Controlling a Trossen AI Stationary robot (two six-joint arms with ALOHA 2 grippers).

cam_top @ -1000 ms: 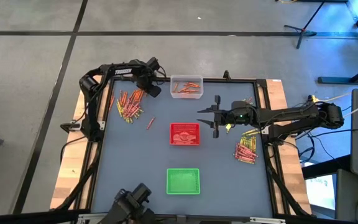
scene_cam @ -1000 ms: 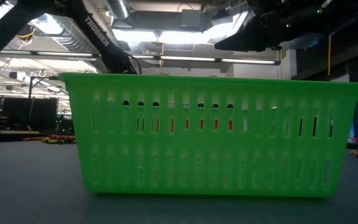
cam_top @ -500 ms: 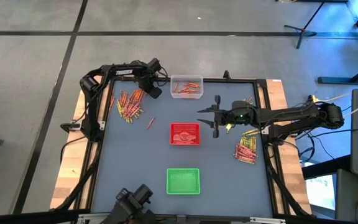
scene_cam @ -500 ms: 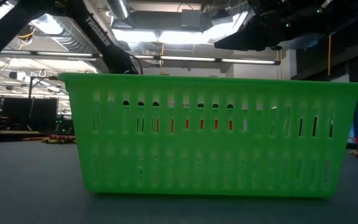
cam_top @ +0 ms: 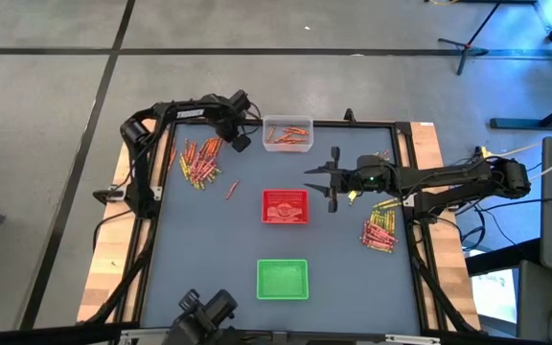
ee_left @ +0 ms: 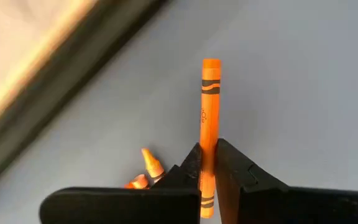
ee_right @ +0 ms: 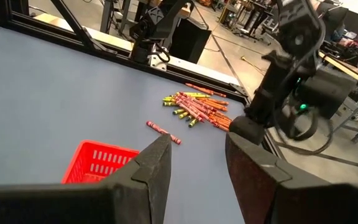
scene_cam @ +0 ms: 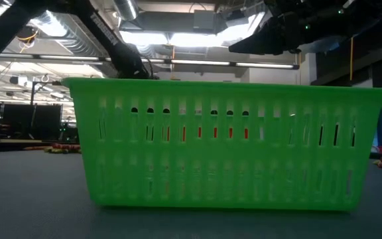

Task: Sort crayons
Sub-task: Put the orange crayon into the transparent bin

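Since the earlier frame, left gripper [ee_left: 208, 163] had closed on an orange crayon [ee_left: 209, 112] beside the clear tray [cam_top: 287, 133]. Right gripper [ee_right: 196, 154] hovered open above the red tray [cam_top: 285, 206]. Lifting straight should avoid dragging the left pile [cam_top: 200, 160].

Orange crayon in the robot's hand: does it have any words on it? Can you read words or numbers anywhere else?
Orange crayon, pinched in the left hand: a tiny dark mark on its wrapper, too small to read.
Green basket: no writing shows.
Left arm: the white word "TROSSEN".
Everywhere else, in all four views: no words, numbers or signs that can be read.
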